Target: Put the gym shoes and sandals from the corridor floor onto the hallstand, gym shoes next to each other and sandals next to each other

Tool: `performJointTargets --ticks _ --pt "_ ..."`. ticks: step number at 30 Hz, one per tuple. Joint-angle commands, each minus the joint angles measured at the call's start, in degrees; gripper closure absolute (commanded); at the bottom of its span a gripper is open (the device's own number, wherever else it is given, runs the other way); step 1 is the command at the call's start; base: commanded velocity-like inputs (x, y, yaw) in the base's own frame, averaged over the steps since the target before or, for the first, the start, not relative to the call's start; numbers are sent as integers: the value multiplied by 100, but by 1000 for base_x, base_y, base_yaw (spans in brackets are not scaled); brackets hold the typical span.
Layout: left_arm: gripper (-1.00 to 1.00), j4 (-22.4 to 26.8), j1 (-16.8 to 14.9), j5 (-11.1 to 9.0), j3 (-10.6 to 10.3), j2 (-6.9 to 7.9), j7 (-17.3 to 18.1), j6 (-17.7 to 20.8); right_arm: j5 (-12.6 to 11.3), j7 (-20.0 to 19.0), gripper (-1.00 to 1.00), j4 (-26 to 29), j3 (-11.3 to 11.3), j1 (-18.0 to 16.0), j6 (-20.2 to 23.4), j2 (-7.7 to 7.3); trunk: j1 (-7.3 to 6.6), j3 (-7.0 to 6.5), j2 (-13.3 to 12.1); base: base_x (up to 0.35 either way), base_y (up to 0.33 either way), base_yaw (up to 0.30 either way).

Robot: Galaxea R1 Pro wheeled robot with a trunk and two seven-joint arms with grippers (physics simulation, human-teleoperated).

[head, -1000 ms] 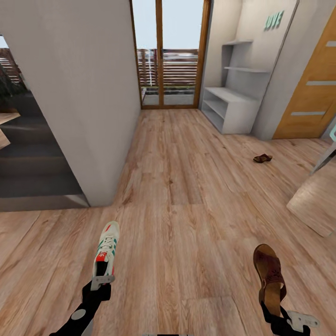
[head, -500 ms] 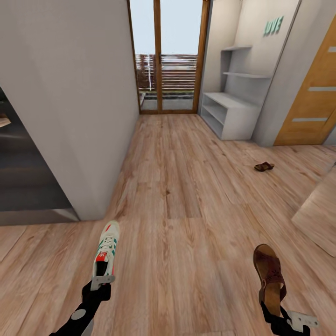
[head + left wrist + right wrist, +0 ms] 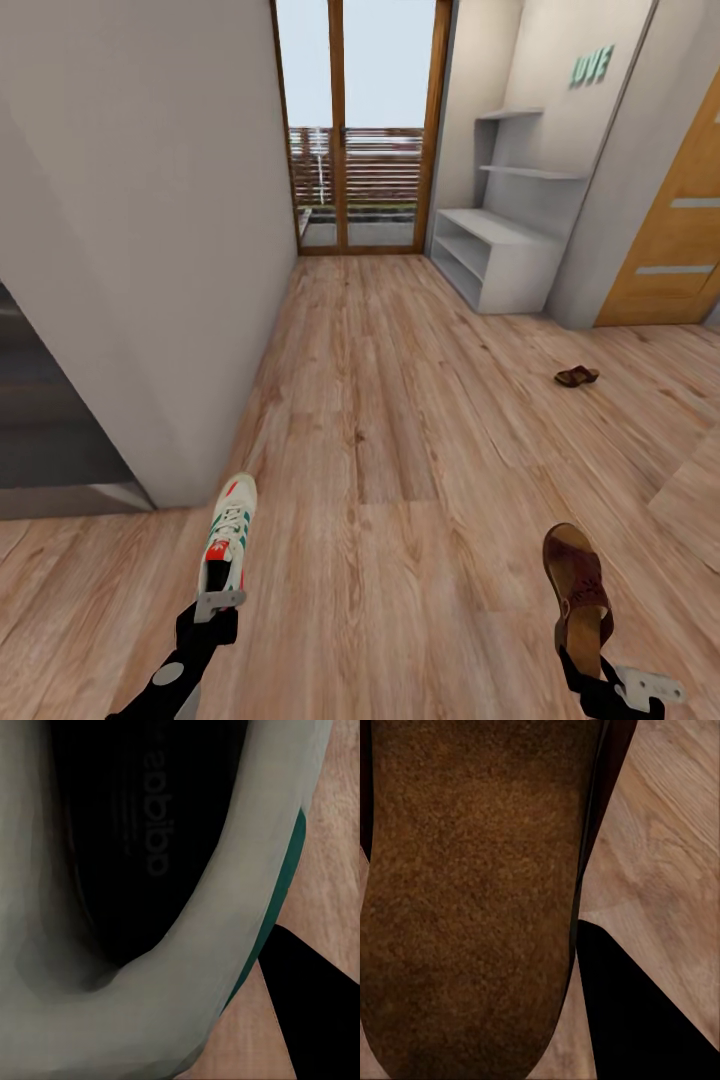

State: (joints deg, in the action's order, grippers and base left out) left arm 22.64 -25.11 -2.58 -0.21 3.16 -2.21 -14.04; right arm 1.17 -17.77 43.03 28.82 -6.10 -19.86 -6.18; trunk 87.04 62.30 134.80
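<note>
White low-top gym shoe with green stripes and red-orange heel patch (image 3: 229, 540): clamped at the heel by left tool (image 3: 219, 603), held above the light-brown wood-plank corridor floor (image 3: 400, 450). Dark brown leather sandal with tan footbed (image 3: 578, 590): gripped at the heel by right tool (image 3: 600, 672). Second brown sandal (image 3: 577, 376) lies on floor near pale-grey hallstand (image 3: 500, 262), far right.

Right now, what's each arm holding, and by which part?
Left gripper holds a gym shoe by its heel end; right gripper holds a sandal by its heel end.
</note>
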Motion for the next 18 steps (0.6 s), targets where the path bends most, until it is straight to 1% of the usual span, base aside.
performJointTargets --ticks 1,18 --pt "100 -4 -3 -23 -6 0 -8 -19 -11 -51 100 -4 27 -5 -9 3 3 -5 1 340 0 0" --pt "100 -23 -3 -23 -6 0 -8 -18 -10 -51 100 -5 27 -5 -9 3 3 -155 1 340 0 0"
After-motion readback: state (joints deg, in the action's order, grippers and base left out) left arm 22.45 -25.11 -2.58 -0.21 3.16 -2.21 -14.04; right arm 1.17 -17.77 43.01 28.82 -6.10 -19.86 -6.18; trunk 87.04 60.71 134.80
